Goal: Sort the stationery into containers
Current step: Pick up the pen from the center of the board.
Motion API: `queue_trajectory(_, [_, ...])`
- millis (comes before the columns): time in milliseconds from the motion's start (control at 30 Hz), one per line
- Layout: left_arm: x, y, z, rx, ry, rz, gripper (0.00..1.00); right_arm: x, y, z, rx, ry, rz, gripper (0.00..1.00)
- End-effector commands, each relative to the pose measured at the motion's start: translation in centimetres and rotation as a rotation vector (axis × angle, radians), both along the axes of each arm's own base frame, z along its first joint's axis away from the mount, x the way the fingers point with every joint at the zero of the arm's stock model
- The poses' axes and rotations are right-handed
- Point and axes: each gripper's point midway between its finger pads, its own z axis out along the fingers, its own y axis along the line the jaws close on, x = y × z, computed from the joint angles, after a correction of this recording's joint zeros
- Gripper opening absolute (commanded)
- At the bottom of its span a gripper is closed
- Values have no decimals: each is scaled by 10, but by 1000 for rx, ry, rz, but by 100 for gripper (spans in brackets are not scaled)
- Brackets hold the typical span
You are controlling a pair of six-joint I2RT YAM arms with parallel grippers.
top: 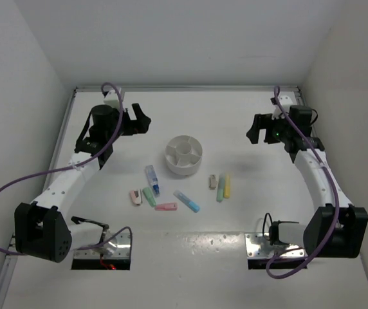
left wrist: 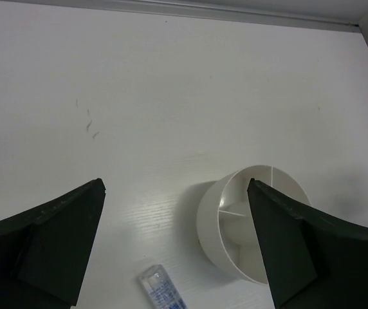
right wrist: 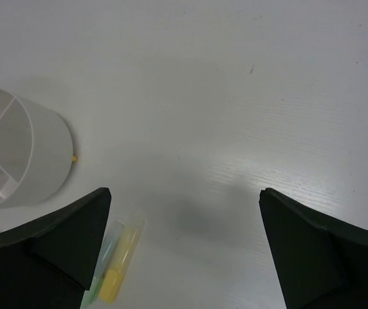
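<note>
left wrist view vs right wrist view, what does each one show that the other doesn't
Only the left wrist view shows the white-blue piece lying near the white tub. Only the right wrist view shows the yellow marker and green marker side by side. Both show the tub's compartments and the table; the left gripper and right gripper are each open, holding nothing.

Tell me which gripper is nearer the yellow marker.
Right. The right gripper hangs up-table right of the yellow marker; the left gripper is far left, past the tub.
</note>
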Motion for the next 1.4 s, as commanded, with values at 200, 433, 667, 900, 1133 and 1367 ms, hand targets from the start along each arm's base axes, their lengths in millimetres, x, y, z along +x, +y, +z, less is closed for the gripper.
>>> queue_trajectory(200, [-3, -3, 13, -27, -41, -13, 100, -5, -4, 17, -106, -120, 76, 100])
queue_trajectory(433, [-4, -6, 16, -34, -50, -33, 0, -9, -2, 23, -157, -111, 125, 100])
queue_trajectory(667, [-8, 3, 16, -2, -23, 36, 100, -21, 29, 21, -6, -71, 229, 0])
queue_trajectory(900, [-21, -2, 9, 40, -8, 79, 100, -42, 67, -11, 213, 167, 399, 80])
queue_trajectory(1133, [-21, -13, 16, 27, -17, 18, 100, -38, 59, -32, 182, 232, 350, 78])
queue_trajectory(1367, [-20, -13, 13, 30, -8, 18, 100, -60, 63, -23, 109, 212, 375, 69])
